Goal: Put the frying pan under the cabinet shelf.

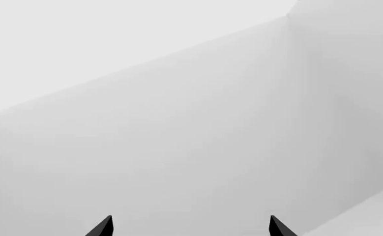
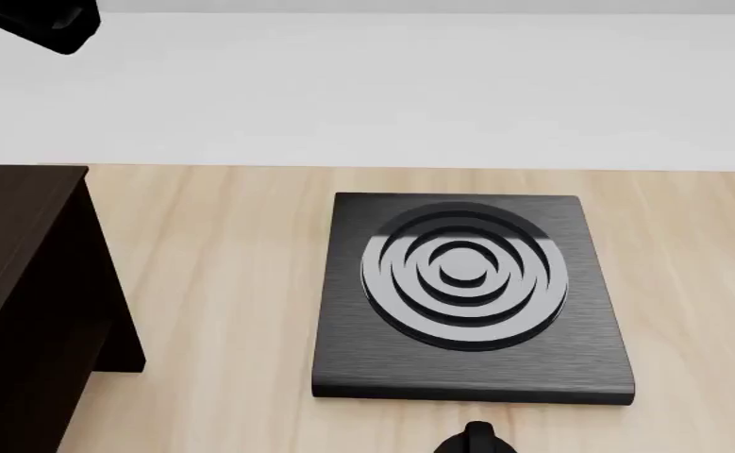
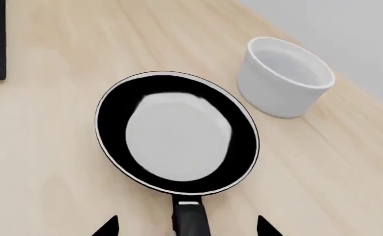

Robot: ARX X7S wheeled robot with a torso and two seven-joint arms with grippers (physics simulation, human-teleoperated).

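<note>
Right hand [image 3: 187, 227]: two dark fingertips are seen spread apart, one on each side of the frying pan's black handle, with a gap to the handle on both sides; nothing is gripped. Left hand [image 1: 191, 227]: its fingertips are likewise held apart and are aimed at plain pale grey walls, with nothing between them.

The frying pan [image 3: 177, 132] is seen flat on the counter [image 3: 47, 162], pale inside facing up, handle pointing toward the right hand. A white bowl [image 3: 284, 77] stands just beside the pan's rim, apart from it, near the counter's edge. A corner of a black plate is visible at the far side of the pan, well apart.

Head view: the cabinet shelf [image 2: 21, 302] is placed at the left of the light wooden counter; a square burner plate [image 2: 472, 297] with concentric rings lies at centre, bare wood between them. A white wall [image 2: 367, 85] is seen behind the counter.
</note>
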